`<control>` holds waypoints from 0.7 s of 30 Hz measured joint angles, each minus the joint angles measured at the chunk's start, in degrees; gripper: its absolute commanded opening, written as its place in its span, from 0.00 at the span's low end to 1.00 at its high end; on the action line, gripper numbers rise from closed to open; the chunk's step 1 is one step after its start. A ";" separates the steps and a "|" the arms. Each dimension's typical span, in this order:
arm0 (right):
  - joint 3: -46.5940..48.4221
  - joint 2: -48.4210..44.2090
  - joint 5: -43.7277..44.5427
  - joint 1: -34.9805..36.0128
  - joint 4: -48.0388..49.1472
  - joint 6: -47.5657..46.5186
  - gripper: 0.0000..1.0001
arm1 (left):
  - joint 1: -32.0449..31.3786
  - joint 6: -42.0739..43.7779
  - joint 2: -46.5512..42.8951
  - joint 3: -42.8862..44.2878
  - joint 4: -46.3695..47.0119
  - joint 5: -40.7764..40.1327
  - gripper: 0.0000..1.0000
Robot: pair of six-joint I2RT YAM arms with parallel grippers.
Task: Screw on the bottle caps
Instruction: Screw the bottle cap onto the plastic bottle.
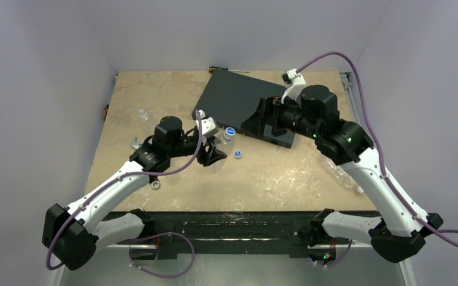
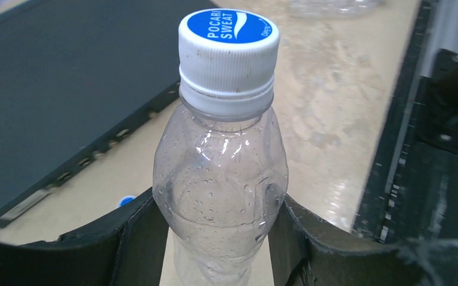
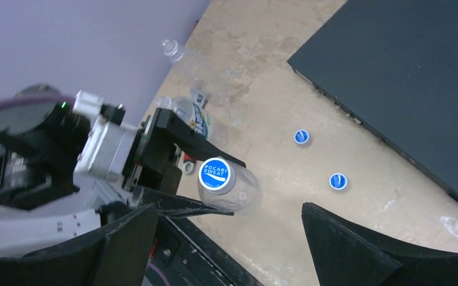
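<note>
bottles, caps, box: the tally

four clear bottles: a capped bottle (image 2: 220,173) between the left gripper (image 2: 220,250) fingers, an open bottle (image 3: 173,53) and a labelled bottle (image 3: 195,116) beyond them, a crumpled bottle (image 1: 346,177) well behind the right gripper (image 3: 228,208). three blue caps: one cap (image 2: 228,36) on the gripped bottle, a loose cap (image 3: 301,136) and another loose cap (image 3: 337,180) ahead of the right fingers. one black box (image 3: 405,77).

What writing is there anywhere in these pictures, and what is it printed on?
"POCARI SWEAT": top of the round blue-and-white plastic cap on the small clear plastic bottle.
Tiny word beside it on that cap: too blurred.
Two loose blue round caps: print too small.
Blue-white label on a lying clear bottle: blurred.
</note>
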 measured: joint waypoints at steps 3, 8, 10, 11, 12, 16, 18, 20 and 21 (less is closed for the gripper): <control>-2.01 -3.30 -4.33 0.24 -0.20 -7.37 0.84 | 0.74 -1.62 1.31 0.02 -0.04 10.95 0.00; -4.02 -2.08 -9.27 3.32 -1.14 -16.44 0.72 | 0.96 -4.20 4.68 0.04 -0.20 25.07 0.00; -4.98 -1.05 -10.49 4.94 -1.88 -18.67 0.68 | 0.98 -4.72 5.73 0.04 -0.87 29.07 0.00; -5.29 -0.59 -11.23 5.73 -2.36 -19.61 0.67 | 0.98 -4.92 6.03 0.04 -1.25 30.64 0.00; -5.38 -0.15 -12.20 6.25 -2.82 -20.48 0.66 | 0.98 -5.03 6.21 0.04 -1.55 31.98 0.00; -5.38 0.74 -15.28 7.30 -3.34 -22.91 0.62 | 0.98 -5.09 6.43 0.44 -3.15 35.52 0.00; -5.38 1.03 -16.68 7.56 -3.45 -23.85 0.57 | 0.98 -4.68 6.73 0.81 -3.85 36.52 0.00; -5.35 1.57 -17.55 7.78 -3.69 -24.55 0.53 | 0.98 -4.22 6.93 0.92 -4.48 37.13 0.00; -5.35 1.88 -18.03 7.80 -3.76 -24.74 0.50 | 0.98 -4.04 6.97 0.92 -4.81 37.29 0.00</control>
